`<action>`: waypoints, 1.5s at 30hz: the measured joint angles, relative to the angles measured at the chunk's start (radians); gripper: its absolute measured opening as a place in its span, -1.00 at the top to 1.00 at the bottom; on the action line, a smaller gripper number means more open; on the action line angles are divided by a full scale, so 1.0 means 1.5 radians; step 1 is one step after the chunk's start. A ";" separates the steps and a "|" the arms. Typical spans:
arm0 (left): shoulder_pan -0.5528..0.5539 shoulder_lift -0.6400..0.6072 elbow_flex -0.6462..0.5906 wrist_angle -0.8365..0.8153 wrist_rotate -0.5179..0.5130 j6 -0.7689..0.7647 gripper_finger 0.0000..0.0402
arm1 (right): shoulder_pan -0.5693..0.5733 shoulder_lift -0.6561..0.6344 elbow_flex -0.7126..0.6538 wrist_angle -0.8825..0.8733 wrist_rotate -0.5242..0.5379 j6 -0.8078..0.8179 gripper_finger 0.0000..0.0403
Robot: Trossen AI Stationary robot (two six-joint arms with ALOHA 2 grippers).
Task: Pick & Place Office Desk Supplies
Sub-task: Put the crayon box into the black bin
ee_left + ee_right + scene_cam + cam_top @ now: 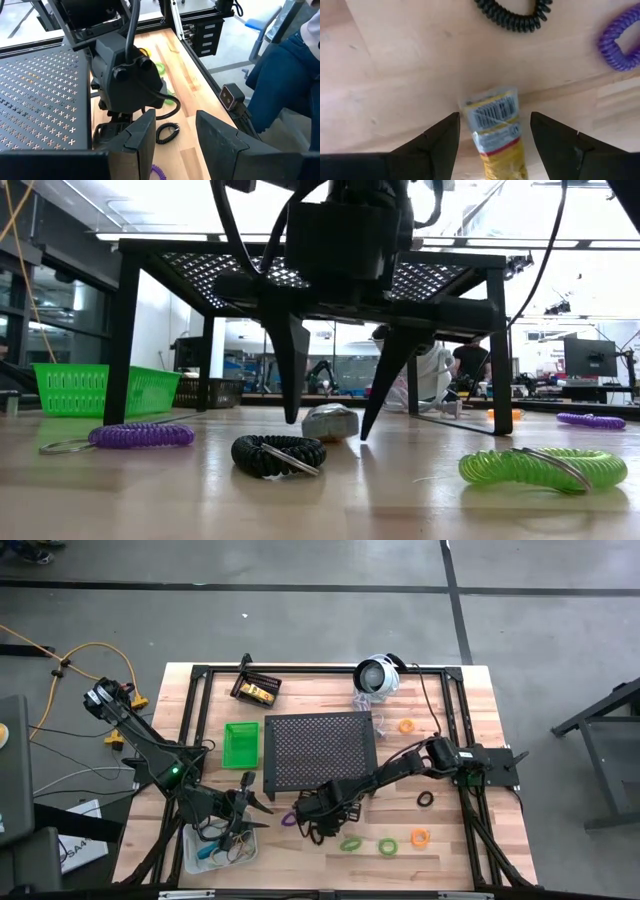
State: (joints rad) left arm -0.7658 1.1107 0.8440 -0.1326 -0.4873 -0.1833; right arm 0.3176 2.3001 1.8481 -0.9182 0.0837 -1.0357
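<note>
From above, the right gripper (322,812) hangs over the desk (480,700) front, beside the purple loop (288,820); the left gripper (243,808) waits near the clear bin (195,862), jaws released and empty. At desk height, the yellow tube (330,421) lies between the spread jaws. The right wrist view shows its long axis running along the gap, not across it.
</note>
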 joint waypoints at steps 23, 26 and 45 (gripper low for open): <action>0.000 0.000 0.000 0.000 0.000 0.000 0.33 | 0.001 0.000 0.000 0.007 0.014 -0.023 0.24; 0.000 0.000 0.000 0.000 0.000 0.000 0.33 | 0.001 0.000 0.000 0.007 0.014 -0.023 0.29; 0.000 0.000 0.000 0.000 0.000 0.000 0.33 | 0.013 0.000 0.000 0.014 0.015 -0.005 0.45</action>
State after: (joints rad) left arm -0.7661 1.1107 0.8440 -0.1329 -0.4873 -0.1833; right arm 0.3373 2.3001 1.8481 -0.8973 0.1061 -1.0439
